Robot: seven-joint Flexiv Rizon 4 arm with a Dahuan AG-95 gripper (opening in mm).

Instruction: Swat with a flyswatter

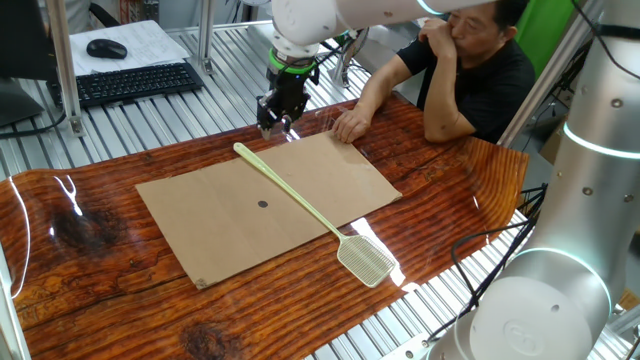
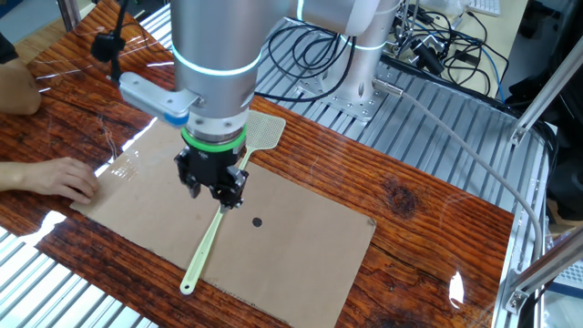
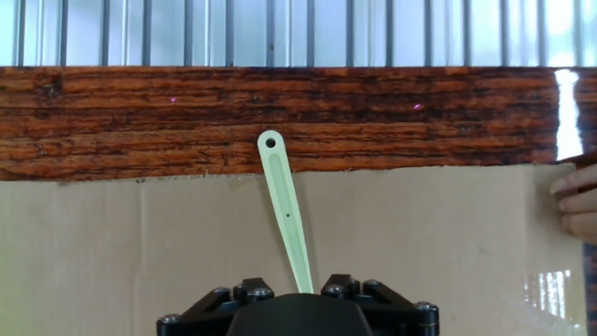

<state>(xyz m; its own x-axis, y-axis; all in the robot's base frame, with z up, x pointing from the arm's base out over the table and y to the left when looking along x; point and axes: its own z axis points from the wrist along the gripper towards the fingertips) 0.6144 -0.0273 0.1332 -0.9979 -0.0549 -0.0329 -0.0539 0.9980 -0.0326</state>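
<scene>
I have the claw (image 2: 219, 196) pointing straight down over the cardboard (image 1: 220, 225), hanging above the swatter (image 1: 300, 205) without touching it; its jaws stand wide apart and hold nothing. The swatter lies flat, its long thin handle running diagonally across the cardboard, with the mesh head (image 1: 365, 260) off the sheet's edge on the bare wood of the counter (image 1: 100, 250) (the head sits near the counter's edge in one fixed view). In the hand view I see the handle's tip, with its small hanging hole (image 3: 270, 142), reaching just past the cardboard's far edge onto the wood grain, and the handle passes down between the claw's two dark fingers (image 3: 224, 301) at the bottom of the frame. A small dark dot (image 1: 263, 204) marks the cardboard just beside the handle. A person's hand (image 1: 350, 124) rests on the counter at a corner of the sheet, clear of the swatter, and the person (image 1: 470, 70) sits behind the counter leaning on an elbow. Beyond the counter a keyboard (image 1: 135, 83) and mouse (image 1: 106, 48) lie on a ribbed metal surface.
</scene>
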